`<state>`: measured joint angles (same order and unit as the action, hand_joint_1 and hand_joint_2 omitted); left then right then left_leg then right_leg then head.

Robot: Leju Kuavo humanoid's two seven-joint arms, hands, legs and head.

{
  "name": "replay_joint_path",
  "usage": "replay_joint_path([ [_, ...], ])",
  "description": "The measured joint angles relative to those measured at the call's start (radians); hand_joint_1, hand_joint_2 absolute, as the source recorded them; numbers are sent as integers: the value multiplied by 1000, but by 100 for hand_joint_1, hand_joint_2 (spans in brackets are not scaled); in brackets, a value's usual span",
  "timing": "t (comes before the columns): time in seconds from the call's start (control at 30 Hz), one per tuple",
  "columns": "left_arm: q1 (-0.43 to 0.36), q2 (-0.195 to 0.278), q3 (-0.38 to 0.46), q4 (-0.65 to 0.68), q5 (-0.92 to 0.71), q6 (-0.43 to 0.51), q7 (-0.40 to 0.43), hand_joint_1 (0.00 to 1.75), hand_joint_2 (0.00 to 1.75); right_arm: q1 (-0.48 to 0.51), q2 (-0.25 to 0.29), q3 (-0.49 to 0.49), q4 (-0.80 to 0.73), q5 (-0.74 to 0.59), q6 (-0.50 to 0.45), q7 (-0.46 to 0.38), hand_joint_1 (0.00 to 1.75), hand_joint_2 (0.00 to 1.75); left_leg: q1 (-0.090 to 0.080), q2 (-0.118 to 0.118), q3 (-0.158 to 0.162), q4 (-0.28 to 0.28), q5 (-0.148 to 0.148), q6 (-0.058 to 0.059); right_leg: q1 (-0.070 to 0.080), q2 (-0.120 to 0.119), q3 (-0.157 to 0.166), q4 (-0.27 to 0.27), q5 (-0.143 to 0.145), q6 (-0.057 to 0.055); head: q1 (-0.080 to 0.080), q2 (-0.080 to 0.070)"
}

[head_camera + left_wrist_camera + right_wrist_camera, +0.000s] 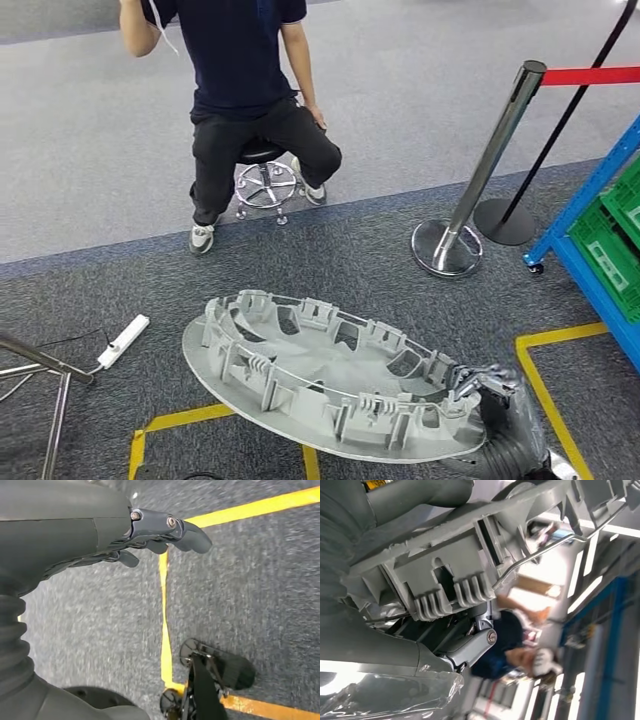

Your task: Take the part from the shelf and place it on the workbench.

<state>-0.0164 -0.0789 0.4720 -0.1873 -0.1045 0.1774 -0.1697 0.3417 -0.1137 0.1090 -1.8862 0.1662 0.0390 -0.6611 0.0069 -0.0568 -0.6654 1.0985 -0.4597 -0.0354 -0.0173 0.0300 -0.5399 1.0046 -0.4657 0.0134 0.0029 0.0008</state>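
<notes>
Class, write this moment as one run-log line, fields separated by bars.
right hand: grips rim of large grey ribbed plastic disc part | left hand: holds nothing, above yellow-taped floor | person seated on stool ahead

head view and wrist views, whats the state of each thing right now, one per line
grey part: off the shelf, held up flat above the floor, ribbed side up
right hand: grips the part's rim
left hand: holds nothing, fingers stretched out over the carpet
person: sitting on a stool, facing this way
red barrier belt: stretched out from the post
green crates: resting in the blue shelf
</notes>
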Motion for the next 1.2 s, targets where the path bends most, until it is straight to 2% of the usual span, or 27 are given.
replay_joint_path([
  [0.03, -2, -2, 0, 0, -4, -1, -1, 0, 175, -4, 0, -3, -8, -6, 14, -5, 175, 175, -1, 25, -33, 71, -35, -2, 3, -16, 0, 0, 0, -3, -2, 0],
  [0.07, -4, -3, 0, 0, -8, -3, -3, 0, 175, -11, -1, -7, -16, -12, 30, -10, 175, 175, -1, 39, -63, 136, -61, -3, 5, -32, 0, 0, -1, -4, -2, 0],
  [0.1, -4, -4, 0, 0, -12, -6, -6, 0, 175, -19, -3, -11, -26, -19, 50, -15, 175, 175, 0, 45, -82, 179, -73, -4, 7, -48, 0, 0, -2, -5, -2, 0],
  [0.13, -4, -4, 0, 0, -14, -11, -10, 0, 175, -28, -7, -13, -37, -23, 69, -18, 175, 175, 0, 47, -82, 187, -67, -3, 8, -63, 0, 0, -3, -6, -2, 0],
  [0.17, -3, -4, 1, 0, -17, -15, -15, 0, 175, -37, -11, -15, -50, -25, 84, -20, 175, 175, -1, 51, -62, 154, -44, -2, 9, -75, 1, 0, -3, -6, -2, 0],
  [0.2, -3, -4, 1, 0, -20, -21, -22, 0, 175, -46, -17, -15, -66, -24, 98, -21, 175, 175, -2, 61, -27, 92, -12, 1, 9, -87, 3, 0, -4, -5, -2, 0],
  [0.27, -7, -4, 1, 0, -21, -30, -46, 0, 175, -59, -30, -16, -99, -18, 112, -21, 175, 175, -9, 106, 47, -41, 34, 11, 14, -110, 6, 3, -10, 3, -3, 0],
  [0.3, -10, -5, 1, 0, -18, -35, -60, 0, 175, -63, -38, -17, -115, -14, 115, -20, 175, 175, -13, 121, 67, -82, 42, 17, 16, -121, 7, 4, -13, 8, -2, 0],
  [0.33, -12, -6, 2, 0, -15, -39, -72, 0, 175, -64, -44, -19, -129, -11, 116, -18, 175, 175, -17, 126, 74, -99, 41, 24, 19, -132, 8, 4, -16, 13, -2, 0],
  [0.4, -11, -6, 7, 0, -9, -46, -86, 0, 175, -67, -55, -22, -149, -8, 114, -16, 175, 175, -17, 102, 71, -104, 43, 38, 17, -148, 11, 3, -20, 22, -1, 0],
  [0.47, -9, -6, 11, 0, -9, -44, -104, 0, 175, -64, -61, -25, -166, -6, 109, -14, 175, 175, -13, 80, 72, -108, 47, 51, 13, -109, -2, 39, -47, 32, 1, 0],
  [0.53, -11, -7, 13, 0, -12, -35, -131, 0, 175, -54, -65, -32, -183, -6, 100, -14, 175, 175, -10, 57, 72, -109, 49, 59, 11, -51, -57, 161, -110, 36, 6, 0],
  [0.6, -12, -9, 14, 0, -13, -30, -147, 0, 175, -43, -68, -40, -195, -6, 93, -15, 175, 175, -10, 30, 71, -109, 50, 61, 11, -33, -123, 287, -154, 37, 9, 0],
  [0.63, -12, -10, 14, 0, -14, -30, -148, 0, 175, -38, -69, -42, -201, -5, 92, -16, 175, 175, -10, 17, 72, -108, 50, 61, 11, -31, -137, 303, -148, 37, 9, 0],
  [0.67, -12, -11, 15, 0, -14, -29, -147, 0, 175, -34, -70, -45, -207, -4, 91, -16, 175, 175, -10, 3, 73, -108, 51, 61, 10, -29, -132, 283, -124, 36, 9, 0],
  [0.7, -12, -12, 16, 0, -16, -28, -145, 0, 175, -30, -72, -48, -213, -3, 89, -16, 175, 175, -9, -10, 75, -108, 51, 60, 8, -21, -107, 222, -84, 36, 9, 0],
  [0.77, -13, -14, 16, 0, -20, -24, -138, 0, 175, -24, -74, -58, -227, -1, 85, -18, 175, 175, -8, -37, 75, -105, 51, 53, 0, 23, -45, 81, -23, 37, 8, 0],
  [0.8, -13, -14, 17, 0, -21, -21, -136, 0, 175, -22, -75, -63, -233, 0, 82, -20, 175, 175, -8, -49, 73, -104, 52, 48, -2, 41, -21, 33, -7, 37, 8, 0],
  [0.83, -13, -15, 17, 0, -21, -20, -133, 0, 175, -21, -75, -68, -238, 1, 81, -22, 175, 175, -7, -59, 68, -103, 55, 41, -2, 51, -12, 15, -5, 35, 8, 0],
  [0.9, -9, -16, 18, 0, -22, -19, -127, 0, 175, -20, -76, -72, -247, 5, 78, -23, 175, 175, -3, -74, 59, -104, 61, 28, 1, 33, -10, 13, -1, 25, 7, 0],
  [0.93, -6, -17, 18, 0, -22, -19, -122, 0, 175, -20, -76, -73, -252, 8, 77, -23, 175, 175, -3, -60, 54, -98, 56, 23, 2, 22, -10, 11, 2, 18, 6, 0],
  [1.0, -6, -19, 19, 0, -25, -19, -112, 0, 175, -17, -77, -76, -262, 13, 74, -23, 175, 175, -5, -4, 24, -36, 13, 16, 3, -4, -11, 6, 7, 5, 2, 0],
  [1.03, -8, -19, 19, 0, -27, -19, -109, 0, 175, -15, -77, -78, -267, 14, 74, -23, 175, 175, -7, 25, -3, 25, -21, 13, 6, -18, -11, 5, 7, 1, -1, 0],
  [1.1, -11, -22, 19, 0, -34, -18, -109, 0, 175, -12, -78, -81, -273, 14, 73, -23, 175, 175, -6, 43, -60, 154, -78, 8, 9, -48, -13, 6, 7, -3, -2, 0],
  [1.13, -11, -23, 19, 0, -37, -16, -112, 0, 175, -11, -78, -82, -275, 14, 73, -23, 175, 175, -6, 45, -71, 184, -83, 8, 10, -62, -14, 6, 6, -4, -2, 0],
  [1.17, -10, -24, 19, 0, -40, -13, -117, 0, 175, -9, -79, -83, -276, 15, 73, -23, 175, 175, -6, 47, -63, 175, -69, 9, 11, -76, -14, 6, 6, -4, -2, 0],
  [1.2, -10, -25, 19, 0, -41, -11, -122, 0, 175, -7, -79, -83, -277, 16, 73, -23, 175, 175, -7, 54, -33, 126, -41, 11, 12, -89, -12, 6, 5, -4, -2, 0],
])
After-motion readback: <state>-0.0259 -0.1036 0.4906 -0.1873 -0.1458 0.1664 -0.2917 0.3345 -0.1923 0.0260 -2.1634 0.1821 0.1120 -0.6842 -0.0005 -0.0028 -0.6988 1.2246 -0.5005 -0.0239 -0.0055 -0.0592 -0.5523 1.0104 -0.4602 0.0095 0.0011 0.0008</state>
